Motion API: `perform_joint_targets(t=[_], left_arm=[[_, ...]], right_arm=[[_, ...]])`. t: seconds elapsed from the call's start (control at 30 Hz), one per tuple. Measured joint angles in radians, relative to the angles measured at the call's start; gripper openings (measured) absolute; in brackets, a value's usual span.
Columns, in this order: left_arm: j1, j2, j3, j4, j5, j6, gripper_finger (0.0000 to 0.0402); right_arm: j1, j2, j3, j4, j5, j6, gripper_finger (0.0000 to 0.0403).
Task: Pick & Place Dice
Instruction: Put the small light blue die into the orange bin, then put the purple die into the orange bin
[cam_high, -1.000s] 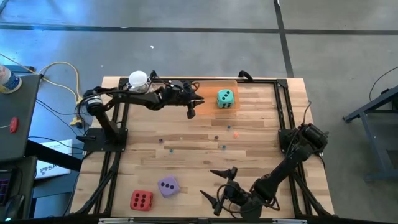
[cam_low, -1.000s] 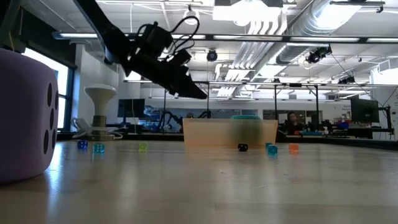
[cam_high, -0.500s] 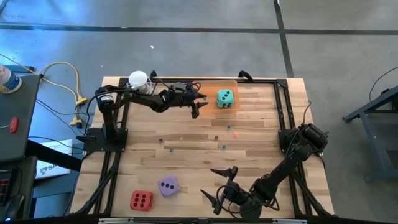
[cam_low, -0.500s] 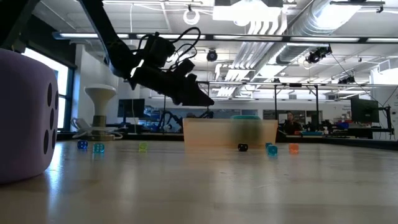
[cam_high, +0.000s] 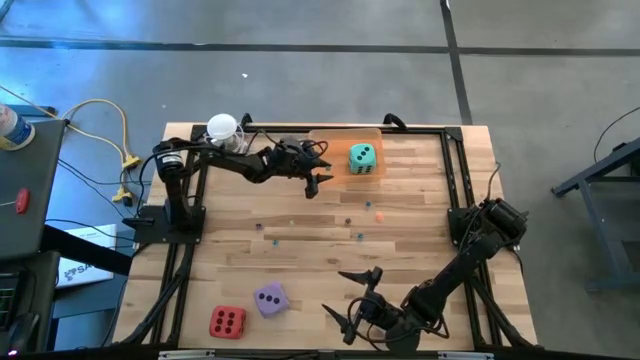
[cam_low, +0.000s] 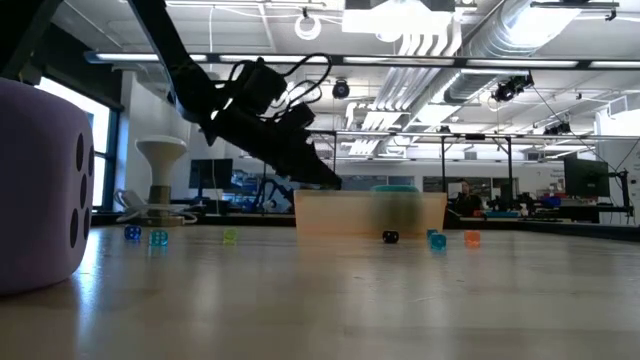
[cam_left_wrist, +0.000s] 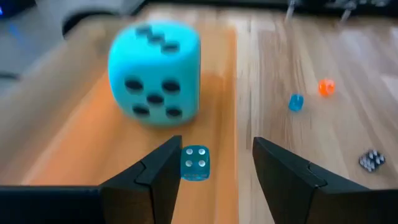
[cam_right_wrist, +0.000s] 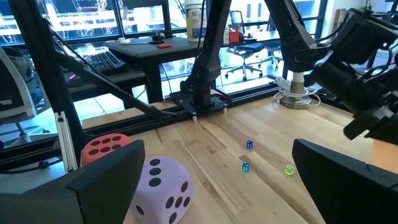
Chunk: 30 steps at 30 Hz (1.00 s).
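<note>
The teal die (cam_high: 362, 158) rests in an orange tray (cam_high: 335, 143) at the table's far edge; in the left wrist view the teal die (cam_left_wrist: 155, 74) shows dark pips. My left gripper (cam_high: 314, 183) hovers open just left of it, above the tray's edge, holding nothing; a tiny blue bead die (cam_left_wrist: 196, 163) is at its left fingertip, above the tray floor. The purple die (cam_high: 270, 299) and red die (cam_high: 228, 322) sit near the near-left corner. My right gripper (cam_high: 335, 295) waits open at the near edge, right of the purple die (cam_right_wrist: 161, 186).
Tiny coloured bead dice (cam_high: 360, 212) are scattered over the table's middle. A white lamp-like stand (cam_high: 222, 128) sits at the far-left corner. Black frame rails (cam_high: 455, 180) run along the table's sides. In the low view the tray's wall (cam_low: 370, 212) hides most of the teal die.
My left gripper has edged toward the teal die and come down lower over the tray's edge. The dice and my right arm have kept still.
</note>
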Motion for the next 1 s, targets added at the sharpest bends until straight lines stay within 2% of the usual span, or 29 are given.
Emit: perform_joint_targets(t=[0.17, 0.5, 0.83, 1.0], left_arm=[[-0.003, 0.000, -0.001, -0.079, 0.000, 0.027, 0.0191], [-0.023, -0.019, -0.002, -0.101, 0.002, 0.016, 0.0191], [-0.042, -0.019, -0.002, -0.115, 0.136, 0.054, 0.0191], [-0.039, -0.019, -0.002, -0.115, 0.150, 0.090, 0.0191]], right_arm=[[0.000, 0.000, 0.000, -0.023, -0.001, 0.000, 0.0400], [0.000, 0.000, 0.000, -0.048, -0.001, 0.002, 0.0400], [0.000, 0.000, 0.000, -0.050, -0.009, 0.038, 0.0400], [0.000, 0.000, 0.000, -0.050, -0.031, 0.039, 0.0400]])
